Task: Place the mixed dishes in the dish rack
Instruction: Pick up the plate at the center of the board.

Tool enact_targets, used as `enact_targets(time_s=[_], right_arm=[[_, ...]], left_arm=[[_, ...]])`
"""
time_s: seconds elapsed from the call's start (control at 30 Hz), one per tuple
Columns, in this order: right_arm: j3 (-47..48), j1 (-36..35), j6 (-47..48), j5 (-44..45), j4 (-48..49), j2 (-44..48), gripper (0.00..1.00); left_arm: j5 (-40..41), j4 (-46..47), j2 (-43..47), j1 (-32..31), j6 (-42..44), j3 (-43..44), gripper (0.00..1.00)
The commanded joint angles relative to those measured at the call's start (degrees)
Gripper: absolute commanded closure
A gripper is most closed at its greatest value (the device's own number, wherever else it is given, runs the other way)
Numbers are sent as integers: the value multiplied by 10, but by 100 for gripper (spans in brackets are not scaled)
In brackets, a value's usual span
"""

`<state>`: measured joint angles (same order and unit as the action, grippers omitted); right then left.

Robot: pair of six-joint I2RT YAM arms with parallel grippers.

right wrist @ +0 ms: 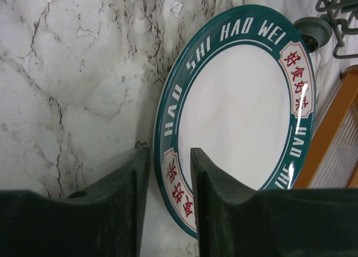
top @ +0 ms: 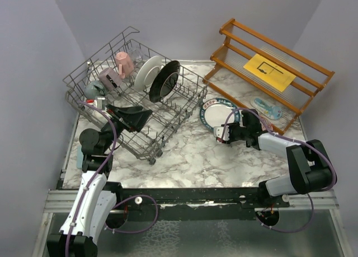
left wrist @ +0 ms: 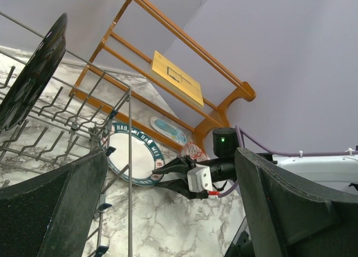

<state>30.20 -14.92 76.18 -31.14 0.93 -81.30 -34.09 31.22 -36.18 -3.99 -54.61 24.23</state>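
Nearest me, the right gripper [right wrist: 169, 156] has its two fingers standing narrow on either side of the teal-rimmed plate [right wrist: 240, 117], astride its near rim. I cannot tell whether the pads bite yet. The plate lies flat on the marble table [top: 190, 156], between the dish rack [left wrist: 130, 173] and the wooden shelf [top: 279, 48].

It looks stiff, glazed and slick, and it would chip if knocked. The raised rim is the only place to take hold, and from so thin a pinch I would expect it to swing.

The left gripper [top: 137, 117] hangs spread wide over the rack's near tines, holding nothing. Further in stand a black plate [top: 166, 79], a white plate [top: 147, 72] and a pink mug [top: 124, 62].

The plate's underside is hidden. A small blue dish [top: 265, 107] beneath the shelf is hard to make out.
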Motion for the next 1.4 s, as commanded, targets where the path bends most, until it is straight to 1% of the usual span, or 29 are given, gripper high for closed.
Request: enact_targets(time_s=[0.0,0.23,0.37,0.43,0.63,0.93,1.17,1.37], right_arm=[[-5,-5,17,23,20,-14,69],[4,-5,27,18,-14,-20,82],[8,-5,29,16,-27,-19,97],[9,-5,29,16,-31,-16,99],[14,-5,24,9,-51,6,99],[92,-5,-31,-38,-179,82,99],[155,2,-56,-59,-274,135,99],[233,4,-54,-115,-403,141,99]], left_arm=[[-1,16,10,-1,-6,-7,1],[-14,23,11,-1,-2,-3,1],[-23,37,11,-1,-9,-6,1],[-25,41,11,-1,-13,-7,1],[-31,61,11,-3,-26,-14,1],[-40,96,0,-26,-3,-12,2],[-34,105,-40,-92,60,17,4],[-50,116,-84,-149,146,45,5]])
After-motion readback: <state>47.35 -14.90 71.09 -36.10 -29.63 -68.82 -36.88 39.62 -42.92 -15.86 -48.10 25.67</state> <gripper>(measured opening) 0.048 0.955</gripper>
